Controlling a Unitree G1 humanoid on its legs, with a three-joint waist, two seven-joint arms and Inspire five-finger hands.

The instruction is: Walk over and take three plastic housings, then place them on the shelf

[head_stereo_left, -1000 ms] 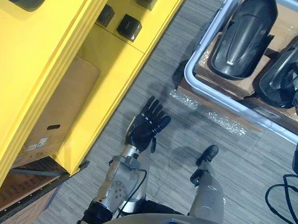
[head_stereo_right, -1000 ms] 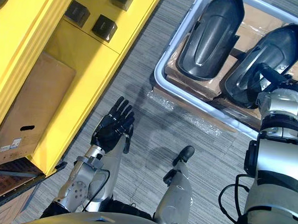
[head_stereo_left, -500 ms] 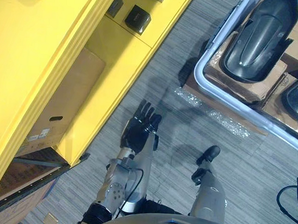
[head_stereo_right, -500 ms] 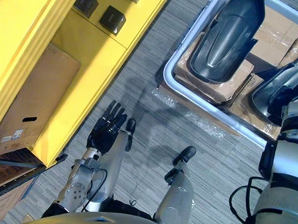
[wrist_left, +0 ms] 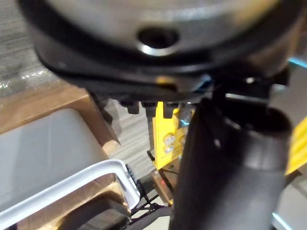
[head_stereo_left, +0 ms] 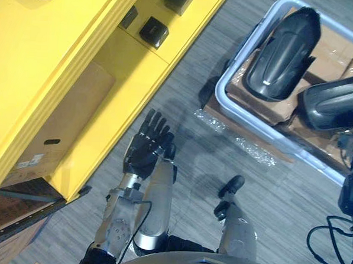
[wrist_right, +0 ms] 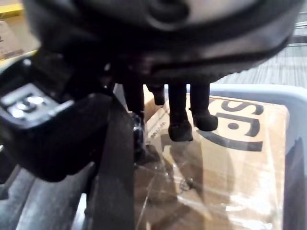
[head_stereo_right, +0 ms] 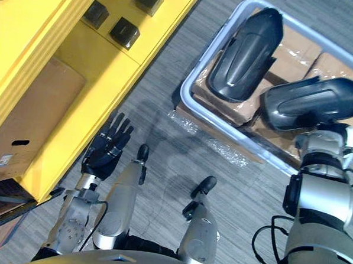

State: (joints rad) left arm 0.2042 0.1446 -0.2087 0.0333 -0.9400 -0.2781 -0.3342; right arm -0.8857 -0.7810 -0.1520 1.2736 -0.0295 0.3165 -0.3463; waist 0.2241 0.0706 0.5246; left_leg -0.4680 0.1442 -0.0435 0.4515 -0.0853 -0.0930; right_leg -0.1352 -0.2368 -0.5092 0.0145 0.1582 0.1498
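Observation:
Two black plastic housings sit at a pale bin (head_stereo_right: 193, 100) on the floor ahead to the right. One housing (head_stereo_right: 246, 53) lies inside the bin on wrapped cardboard. The other housing (head_stereo_right: 311, 103) is tipped sideways just above my right wrist. In the right wrist view my right hand (wrist_right: 178, 108) has its fingers curled, and that housing's dark edge (wrist_right: 112, 191) runs between them and the thumb. My left hand (head_stereo_left: 147, 143) hangs open over the floor beside the yellow shelf (head_stereo_left: 62, 61).
Small black boxes (head_stereo_left: 153, 31) stand on the shelf's lower level, and a cardboard box (head_stereo_left: 64, 120) sits beside them. Grey carpet runs between shelf and bin. Crumpled clear wrap (head_stereo_right: 211, 140) lies on a flat cardboard sheet at the bin's near side.
My right hand's fingers have curled onto the right housing, which has turned from lying in the bin to tipped sideways. The camera has shifted. The left hand stays open.

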